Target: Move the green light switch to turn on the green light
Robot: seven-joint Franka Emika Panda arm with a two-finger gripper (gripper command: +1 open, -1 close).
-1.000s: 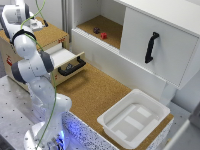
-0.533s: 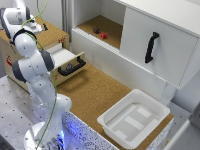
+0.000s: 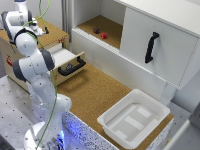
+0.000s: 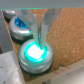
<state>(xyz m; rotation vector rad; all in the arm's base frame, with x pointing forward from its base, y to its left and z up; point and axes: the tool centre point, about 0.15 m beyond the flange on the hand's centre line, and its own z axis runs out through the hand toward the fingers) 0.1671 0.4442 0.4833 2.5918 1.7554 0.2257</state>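
In the wrist view a round green light [image 4: 36, 52] glows bright in its grey housing on the wooden box top [image 4: 65, 35]. My gripper [image 4: 38, 37] hangs just above it. Its two fingers [image 4: 46, 22] converge to tips that look shut, with nothing held. In the exterior view the gripper [image 3: 42, 30] sits over the wooden box [image 3: 56, 36] at the far left, behind the arm. The green light switch itself is hidden there but I can make it out in the wrist view.
A blue light [image 4: 20, 25] sits beside the green one. Below the box top a drawer [image 3: 70, 64] with a black handle stands open. A cabinet door with a black handle [image 3: 151, 47], a shelf with small red [image 3: 103, 35] and dark objects, and a white tray [image 3: 135, 117] lie to the exterior view's right.
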